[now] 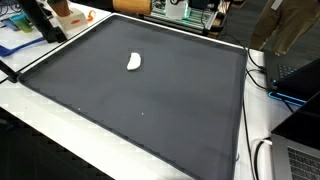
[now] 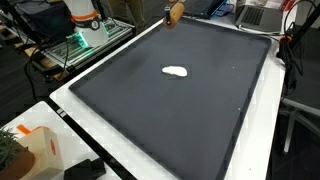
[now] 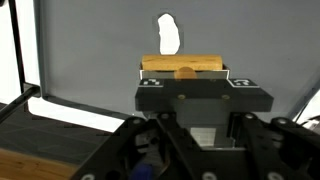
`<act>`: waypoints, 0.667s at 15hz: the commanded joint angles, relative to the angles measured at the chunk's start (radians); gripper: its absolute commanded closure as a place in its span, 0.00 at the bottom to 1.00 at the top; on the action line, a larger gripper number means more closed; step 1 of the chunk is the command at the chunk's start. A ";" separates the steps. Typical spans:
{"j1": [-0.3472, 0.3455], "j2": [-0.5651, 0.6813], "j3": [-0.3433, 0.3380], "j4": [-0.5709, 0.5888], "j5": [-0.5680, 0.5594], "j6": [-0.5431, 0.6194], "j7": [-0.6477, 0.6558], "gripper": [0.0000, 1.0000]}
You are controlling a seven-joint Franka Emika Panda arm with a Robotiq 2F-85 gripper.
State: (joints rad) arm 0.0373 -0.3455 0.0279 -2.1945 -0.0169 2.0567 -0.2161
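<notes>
In the wrist view my gripper (image 3: 184, 72) is shut on a light wooden block (image 3: 165, 64), which lies crosswise between the fingertips. Beyond the block, a small white lump (image 3: 168, 32) lies on the dark grey mat (image 3: 90, 50). Both exterior views show the white lump (image 1: 133, 62) (image 2: 176, 72) alone on the mat (image 1: 150, 110) (image 2: 170, 120). A brown shape that looks like the wooden block (image 2: 175, 12) hangs at the mat's far edge in an exterior view; the gripper around it is barely visible there. I find no gripper in the exterior view with the lump at upper left.
A white table top surrounds the mat. An orange and white object (image 2: 30, 140) and a black item (image 2: 85, 170) sit off one corner. Cables (image 1: 262, 80) and a laptop (image 1: 300, 160) lie beside one long side. Benches with equipment (image 2: 85, 30) stand behind.
</notes>
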 commanded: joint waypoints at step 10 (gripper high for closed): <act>-0.005 0.256 -0.002 0.379 -0.043 -0.314 0.006 0.78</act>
State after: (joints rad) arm 0.0344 -0.1325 0.0354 -1.9036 -0.0608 1.8254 -0.1977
